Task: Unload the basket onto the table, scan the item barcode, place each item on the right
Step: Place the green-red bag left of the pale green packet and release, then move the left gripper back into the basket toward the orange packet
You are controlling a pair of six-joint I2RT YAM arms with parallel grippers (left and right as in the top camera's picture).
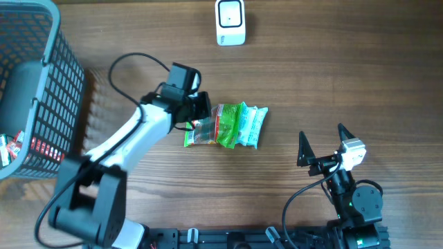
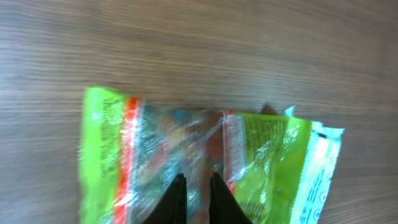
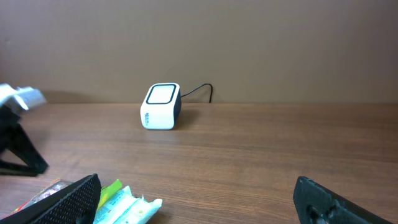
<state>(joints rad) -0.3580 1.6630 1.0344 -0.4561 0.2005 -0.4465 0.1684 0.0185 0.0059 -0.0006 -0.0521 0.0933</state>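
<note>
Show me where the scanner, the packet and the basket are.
scanner [image 1: 230, 19]: overhead view, white top face.
packet [image 1: 235, 125]: overhead view, green middle.
basket [image 1: 62, 90]: overhead view, right mesh wall.

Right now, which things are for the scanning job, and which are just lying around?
For the job:
snack packet
white scanner

Just lying about:
grey basket
red-and-white things inside it
</note>
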